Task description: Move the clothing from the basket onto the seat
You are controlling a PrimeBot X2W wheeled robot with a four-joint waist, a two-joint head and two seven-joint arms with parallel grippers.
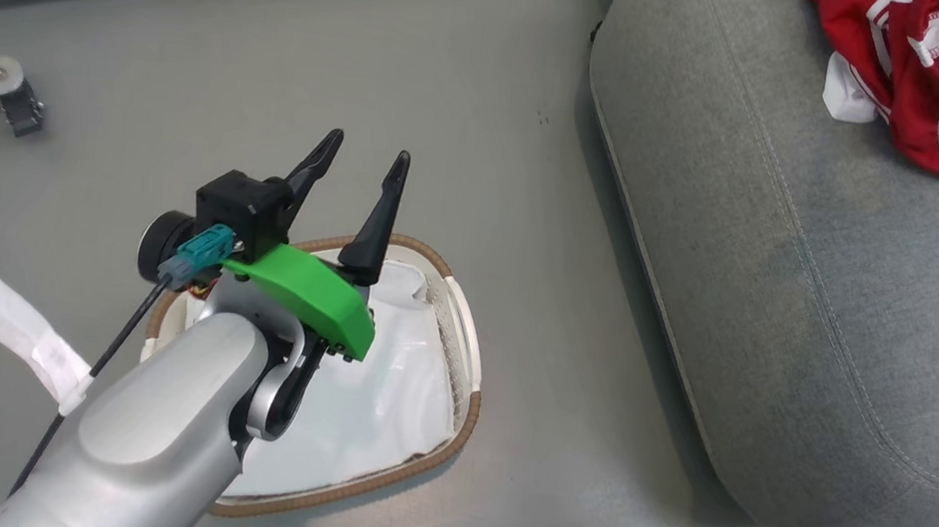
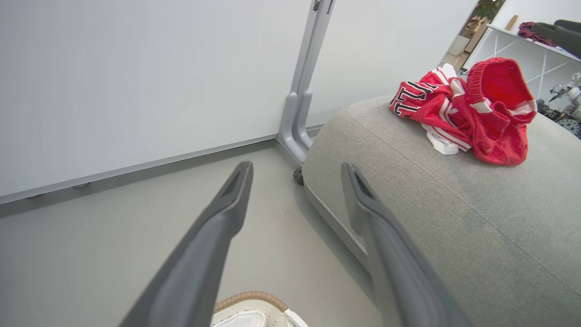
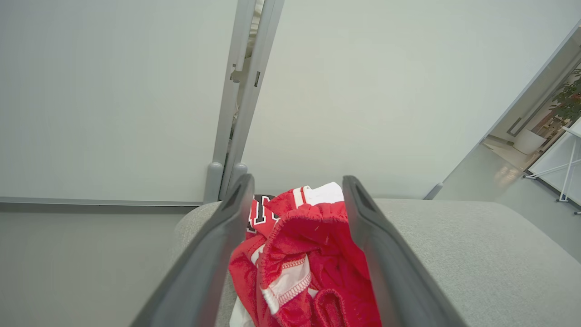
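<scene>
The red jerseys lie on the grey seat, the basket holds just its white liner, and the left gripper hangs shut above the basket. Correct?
Not quite: the left gripper is open, fingers apart, as the head view shows. The jerseys on the seat and the liner in the basket are right.

Left gripper [image 1: 368, 148] and right gripper [image 3: 297, 181] both hold fingers spread wide apart.

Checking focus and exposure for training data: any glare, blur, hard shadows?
Head view: even light, no glare, soft shadow on the floor beside the seat. Left wrist view: left tool softens near the lens, jerseys sharp. Right wrist view: same for the right tool.
</scene>
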